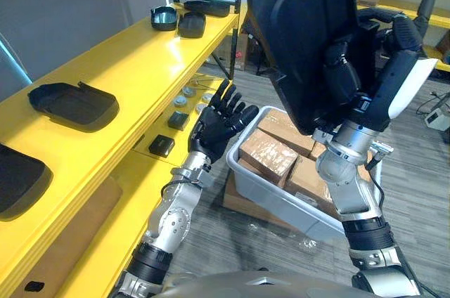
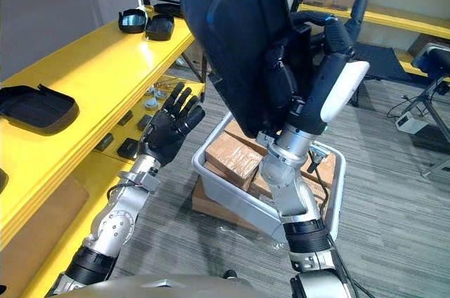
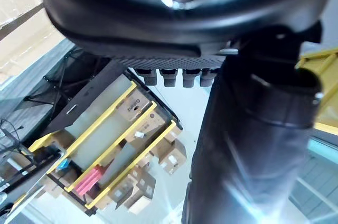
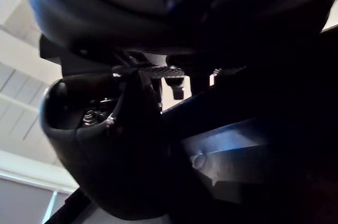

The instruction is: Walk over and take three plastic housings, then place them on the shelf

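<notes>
My right hand (image 1: pixel 376 76) is raised at chest height, shut on the edge of a large black plastic housing (image 1: pixel 302 31) that stands upright in front of it. The same housing (image 2: pixel 232 31) and right hand (image 2: pixel 313 66) also show in the right eye view. My left hand (image 1: pixel 218 126) hangs open with fingers spread, between the yellow shelf (image 1: pixel 140 59) and the grey bin, holding nothing. Two flat black housings lie on the shelf top, one (image 1: pixel 74 105) at the left and another (image 1: pixel 17 178) at the very left edge.
A grey bin (image 1: pixel 278 203) of cardboard boxes (image 1: pixel 271 154) stands on the floor under my right arm. Smaller black parts (image 1: pixel 179 20) sit at the shelf's far end. Small dark items (image 1: pixel 162 145) lie on the lower shelf. More yellow racking (image 2: pixel 365 20) runs behind.
</notes>
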You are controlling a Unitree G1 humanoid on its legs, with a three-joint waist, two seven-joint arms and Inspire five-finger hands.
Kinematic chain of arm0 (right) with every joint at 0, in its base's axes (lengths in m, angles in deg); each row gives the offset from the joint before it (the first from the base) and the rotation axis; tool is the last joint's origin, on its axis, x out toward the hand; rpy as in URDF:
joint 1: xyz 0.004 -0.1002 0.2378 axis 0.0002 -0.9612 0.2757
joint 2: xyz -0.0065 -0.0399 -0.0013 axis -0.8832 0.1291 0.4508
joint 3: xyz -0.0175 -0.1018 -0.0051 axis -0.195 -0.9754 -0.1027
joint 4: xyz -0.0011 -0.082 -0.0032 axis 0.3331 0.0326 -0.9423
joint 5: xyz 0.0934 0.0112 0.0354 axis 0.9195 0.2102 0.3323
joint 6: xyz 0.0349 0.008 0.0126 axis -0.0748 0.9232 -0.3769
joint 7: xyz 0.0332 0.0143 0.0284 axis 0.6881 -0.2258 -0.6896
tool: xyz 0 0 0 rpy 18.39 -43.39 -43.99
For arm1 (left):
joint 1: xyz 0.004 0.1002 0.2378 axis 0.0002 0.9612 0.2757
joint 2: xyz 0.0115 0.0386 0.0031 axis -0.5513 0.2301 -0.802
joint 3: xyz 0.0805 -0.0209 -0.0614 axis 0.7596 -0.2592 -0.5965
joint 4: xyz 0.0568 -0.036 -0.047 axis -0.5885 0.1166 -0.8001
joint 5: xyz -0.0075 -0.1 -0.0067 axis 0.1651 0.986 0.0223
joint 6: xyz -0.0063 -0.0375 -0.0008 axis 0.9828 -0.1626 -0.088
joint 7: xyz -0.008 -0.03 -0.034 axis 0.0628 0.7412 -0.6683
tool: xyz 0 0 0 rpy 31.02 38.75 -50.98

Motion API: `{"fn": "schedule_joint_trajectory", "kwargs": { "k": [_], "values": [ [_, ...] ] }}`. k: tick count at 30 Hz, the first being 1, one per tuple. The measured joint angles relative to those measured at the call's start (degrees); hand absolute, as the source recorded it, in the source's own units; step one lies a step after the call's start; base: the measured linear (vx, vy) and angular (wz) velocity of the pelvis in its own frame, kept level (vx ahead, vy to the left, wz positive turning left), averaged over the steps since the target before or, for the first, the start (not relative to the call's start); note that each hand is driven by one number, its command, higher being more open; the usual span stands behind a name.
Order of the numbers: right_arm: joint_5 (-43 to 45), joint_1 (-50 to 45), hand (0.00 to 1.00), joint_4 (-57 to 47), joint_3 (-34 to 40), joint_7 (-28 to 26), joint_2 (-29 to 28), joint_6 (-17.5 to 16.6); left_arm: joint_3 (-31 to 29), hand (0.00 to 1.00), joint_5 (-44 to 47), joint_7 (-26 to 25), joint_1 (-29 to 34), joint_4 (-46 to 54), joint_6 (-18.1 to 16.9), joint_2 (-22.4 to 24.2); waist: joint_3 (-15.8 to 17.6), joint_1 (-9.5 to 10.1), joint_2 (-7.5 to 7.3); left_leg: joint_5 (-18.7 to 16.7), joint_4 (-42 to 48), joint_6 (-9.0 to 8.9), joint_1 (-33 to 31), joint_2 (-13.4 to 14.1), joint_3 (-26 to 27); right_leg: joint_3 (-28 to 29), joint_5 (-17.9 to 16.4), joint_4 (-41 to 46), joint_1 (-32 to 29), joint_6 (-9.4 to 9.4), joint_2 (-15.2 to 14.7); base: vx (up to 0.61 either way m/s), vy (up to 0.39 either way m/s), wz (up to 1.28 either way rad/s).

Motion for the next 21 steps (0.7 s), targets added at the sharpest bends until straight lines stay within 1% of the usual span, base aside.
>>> {"fn": "schedule_joint_trajectory", "kwargs": {
  "k": [2,5,9,11,13,14,19,21],
  "values": [
    [0.0,-0.2,0.00,0.0,0.4,1.0,0.0,-0.8,0.1,1.00,-0.1,0.0,0.0,0.0,0.0,0.0,0.0,-0.29,0.00,0.0,-0.1,0.01,0.0,0.0,0.2,0.1,0.1,0.0,0.0,0.15,0.0,0.02,0.015,-0.05],
    [0.0,-0.2,0.00,0.0,1.3,2.1,0.0,-1.0,0.0,1.00,-1.3,-0.9,0.0,0.0,-0.1,0.0,0.0,-0.99,0.00,0.0,-0.3,0.08,0.0,-0.2,0.2,0.1,0.2,0.0,0.0,0.27,-0.1,0.00,0.000,0.00],
    [0.1,-0.2,0.00,0.0,5.6,2.3,0.0,-0.9,-1.5,1.00,-5.4,-2.6,0.1,-0.4,-0.4,-0.1,0.0,-1.06,0.01,0.4,-0.9,0.11,0.1,-0.3,0.2,0.1,0.2,0.0,-0.1,0.29,-0.2,-0.01,0.003,0.00],
    [0.2,-0.2,0.00,0.0,6.4,2.2,0.0,-0.9,-2.3,1.00,-5.4,-2.2,0.1,-1.4,-1.2,-0.1,0.0,-1.12,0.04,0.4,-0.9,0.11,0.1,-0.3,0.2,0.1,0.2,0.0,-0.1,0.29,-0.2,0.00,0.000,0.00],
    [0.2,-0.2,0.00,0.0,7.3,2.3,0.0,-0.9,-3.7,1.00,-4.7,0.1,0.4,-2.7,-1.4,-0.2,0.0,-1.18,0.05,0.5,-0.9,0.11,0.1,-0.3,0.2,0.1,0.2,0.0,-0.2,0.29,-0.2,0.00,0.000,0.00],
    [0.2,-0.2,0.00,0.0,7.9,2.5,0.0,-0.9,-4.5,1.00,-4.2,2.3,0.7,-3.2,-1.7,-0.2,0.0,-1.14,0.05,0.5,-0.9,0.11,0.0,-0.3,0.3,0.2,0.2,0.0,-0.4,0.29,-0.2,0.00,0.000,0.00],
    [0.1,-0.2,0.00,0.0,8.0,3.3,0.0,-0.9,-4.5,1.00,0.4,8.2,0.8,-3.7,-3.8,-0.2,0.1,-1.14,0.09,0.5,-0.9,0.11,-0.2,-0.3,0.4,0.3,0.3,0.0,-0.5,0.33,-0.2,0.00,0.000,0.00],
    [0.1,-0.2,0.00,0.0,8.5,3.3,0.0,-0.9,-4.5,1.00,2.5,11.1,0.8,-3.7,-4.1,-0.2,0.1,-1.16,0.12,0.5,-0.9,0.12,-0.2,-0.3,0.4,0.3,0.3,0.0,-0.6,0.36,-0.2,0.00,0.000,0.00]
  ]
}}
